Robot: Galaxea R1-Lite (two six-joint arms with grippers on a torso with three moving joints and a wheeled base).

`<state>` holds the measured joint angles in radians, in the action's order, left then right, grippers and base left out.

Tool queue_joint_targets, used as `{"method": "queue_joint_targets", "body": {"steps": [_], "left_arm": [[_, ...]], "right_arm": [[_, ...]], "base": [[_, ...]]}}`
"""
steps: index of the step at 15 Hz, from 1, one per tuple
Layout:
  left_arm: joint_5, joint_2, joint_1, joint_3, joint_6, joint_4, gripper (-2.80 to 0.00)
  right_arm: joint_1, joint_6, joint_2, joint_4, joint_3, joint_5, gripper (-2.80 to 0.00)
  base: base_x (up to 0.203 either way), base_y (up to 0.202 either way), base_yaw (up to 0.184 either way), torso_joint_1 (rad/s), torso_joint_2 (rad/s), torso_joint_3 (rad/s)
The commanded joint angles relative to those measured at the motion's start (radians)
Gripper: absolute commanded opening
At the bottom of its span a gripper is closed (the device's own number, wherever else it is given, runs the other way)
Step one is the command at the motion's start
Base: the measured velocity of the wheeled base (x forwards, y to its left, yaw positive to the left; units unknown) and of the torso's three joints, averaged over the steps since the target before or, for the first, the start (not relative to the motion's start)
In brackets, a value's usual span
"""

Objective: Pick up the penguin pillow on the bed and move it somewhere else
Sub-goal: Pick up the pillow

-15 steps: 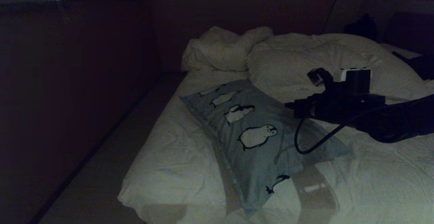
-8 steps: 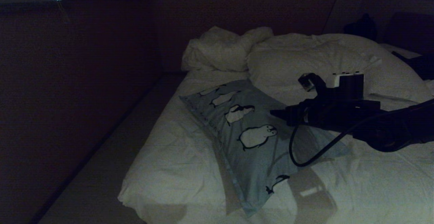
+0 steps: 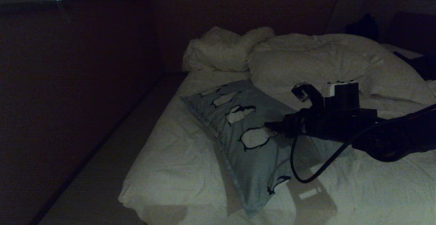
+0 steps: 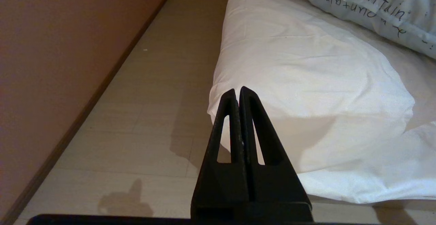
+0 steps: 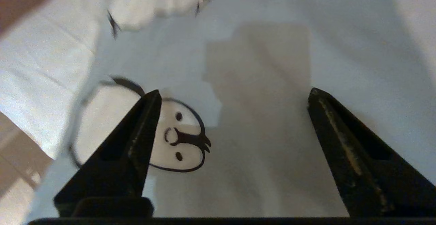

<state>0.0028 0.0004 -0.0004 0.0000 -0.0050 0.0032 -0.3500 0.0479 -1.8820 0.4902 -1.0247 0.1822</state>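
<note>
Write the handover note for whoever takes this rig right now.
Right gripper: open, empty, over the penguin pillow.
Left gripper: shut, parked low beside the bed, near its corner.
Pillow lies flat on the bed, in front of the white pillows.
Done: reach only; nothing gripped.
Left: close on the pillow, lift, put it elsewhere.

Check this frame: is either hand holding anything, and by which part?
Nothing is held. The right hand is open above the penguin pillow; the left hand is shut, empty.
</note>
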Motion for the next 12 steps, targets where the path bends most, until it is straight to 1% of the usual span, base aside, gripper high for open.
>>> {"method": "queue_joint_targets", "body": {"steps": [1, 4, 8, 12], "left_arm": [[0.0, 0.0, 0.0, 0.002, -0.001, 0.0, -2.8], [0.0, 0.0, 0.0, 0.002, 0.0, 0.0, -2.8], [0.0, 0.0, 0.0, 0.002, 0.0, 0.0, -2.8], [0.0, 0.0, 0.0, 0.002, -0.001, 0.0, -2.8]], "right_arm": [[-0.004, 0.03, -0.081, 0.018, -0.001, -0.024, 0.0], [-0.012, 0.065, -0.176, 0.06, -0.004, -0.058, 0.0], [-0.021, 0.073, -0.253, 0.062, -0.021, -0.095, 0.0], [-0.03, 0.072, -0.292, 0.062, -0.031, -0.098, 0.0]], "base": [[0.0, 0.0, 0.0, 0.0, 0.0, 0.0], [0.0, 0.0, 0.0, 0.0, 0.0, 0.0], [0.0, 0.0, 0.0, 0.0, 0.0, 0.0], [0.0, 0.0, 0.0, 0.0, 0.0, 0.0]]}}
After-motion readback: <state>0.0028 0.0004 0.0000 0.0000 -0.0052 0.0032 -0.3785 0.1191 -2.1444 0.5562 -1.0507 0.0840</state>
